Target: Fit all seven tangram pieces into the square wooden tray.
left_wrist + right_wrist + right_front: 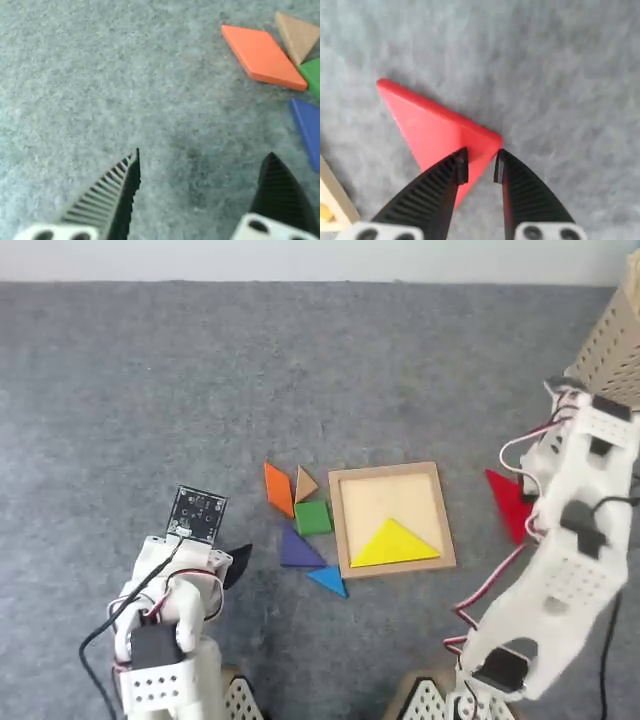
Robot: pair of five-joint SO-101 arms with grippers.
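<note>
The square wooden tray [343, 520] lies mid-table with a yellow triangle [395, 543] inside it. To its left lie an orange parallelogram [278, 488], a tan triangle [305, 483], a green square [312, 517], a purple triangle [298, 548] and a blue triangle [330, 580]. A red triangle [508, 502] lies flat on the carpet right of the tray. My right gripper [480, 165] is down on one of its corners [437, 127], jaws closed to a narrow gap across it. My left gripper [200, 175] stands wide open over bare carpet, left of the orange parallelogram [262, 56].
Grey carpet [200, 370] covers the whole table. A perforated tan block [615, 345] stands at the far right edge behind the right arm. The left arm's base is at the front left, the right arm's at the front right.
</note>
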